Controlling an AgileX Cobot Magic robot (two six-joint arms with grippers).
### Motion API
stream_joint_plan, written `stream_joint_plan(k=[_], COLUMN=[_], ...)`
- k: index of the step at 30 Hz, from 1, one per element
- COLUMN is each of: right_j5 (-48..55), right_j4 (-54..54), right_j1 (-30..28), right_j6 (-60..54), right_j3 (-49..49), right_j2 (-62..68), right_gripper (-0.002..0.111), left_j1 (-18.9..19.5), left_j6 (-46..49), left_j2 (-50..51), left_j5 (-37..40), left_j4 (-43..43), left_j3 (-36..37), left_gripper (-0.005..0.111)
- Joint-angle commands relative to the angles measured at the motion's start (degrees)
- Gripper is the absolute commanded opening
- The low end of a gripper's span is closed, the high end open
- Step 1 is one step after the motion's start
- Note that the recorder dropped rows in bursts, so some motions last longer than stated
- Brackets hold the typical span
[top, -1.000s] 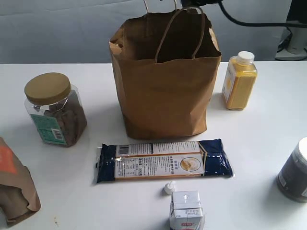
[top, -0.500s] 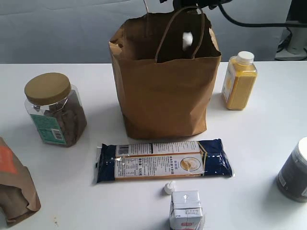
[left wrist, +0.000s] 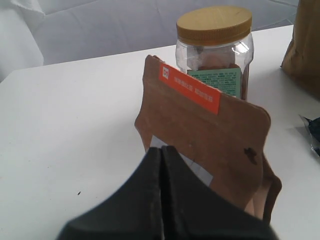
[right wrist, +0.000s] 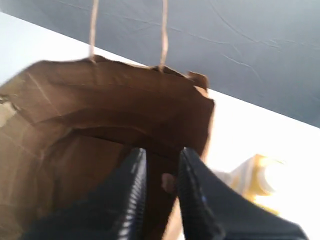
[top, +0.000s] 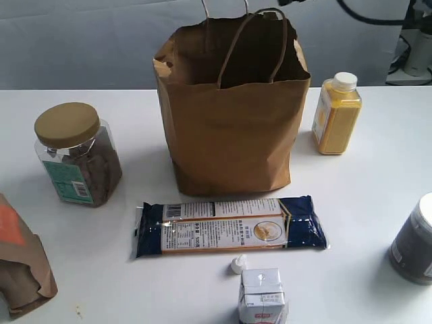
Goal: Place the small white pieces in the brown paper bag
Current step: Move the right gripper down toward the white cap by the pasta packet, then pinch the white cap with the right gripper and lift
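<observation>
The tall brown paper bag (top: 233,128) stands upright at the back middle of the table, its mouth open and its loop handles up. My right gripper (right wrist: 162,157) hangs open above the bag (right wrist: 100,110), holding nothing. A small pale, blurred piece (right wrist: 168,182) shows below the fingers, inside the bag. In the exterior view this gripper is almost wholly above the top edge. Another small white piece (top: 237,264) lies on the table in front of the blue packet. My left gripper (left wrist: 162,150) is shut and empty, just in front of the small orange-labelled bag.
A gold-lidded jar (top: 77,154) stands at the left, with the small brown bag with an orange label (top: 20,260) at the front left. A long blue packet (top: 229,226) lies before the big bag. Also present are a yellow bottle (top: 337,115), a white carton (top: 262,297) and a dark jar (top: 415,239).
Half a second ago a white piece was dropping past the bag's handles into its mouth; it no longer shows from outside. The right gripper has risen out of the exterior view's top.
</observation>
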Motion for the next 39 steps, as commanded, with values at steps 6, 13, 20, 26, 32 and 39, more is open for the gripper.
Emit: stream_joint_plan(k=[6,13,20,26,32,39], right_j5=[13.3,12.5,9.4,2.4,-2.4,-1.6], right_j4=[-8.5,2.7,22.7,24.1,22.9,23.7], right_j1=[0.0,0.0,0.1,6.0,11.4,11.4], right_j6=[6.5,2.6,-7.8,-10.2,-9.7,-8.4], right_j3=[12.9,27.4,33.8,34.1,33.9,33.9], right_j2=[-9.8,-16.6,-12.7,-7.9,-2.1,4.0], right_gripper=[0.0,0.0,0.0,0.0,0.001,0.037], left_j1=[-0.5,-0.5,-0.5,-0.5,-0.5,-0.5], left_j6=[-0.1,-0.1,-0.1,-0.1,-0.1,-0.1], left_j2=[-0.2,-0.2,-0.2,-0.2,-0.2,-0.2], left_j5=[-0.4,-0.4,-0.4,-0.4,-0.4,-0.4], left_j4=[-0.5,-0.5,-0.5,-0.5,-0.5,-0.5], left_j3=[0.2,0.2,0.2,0.2,0.2,0.2], left_gripper=[0.0,0.0,0.0,0.0,0.0,0.0])
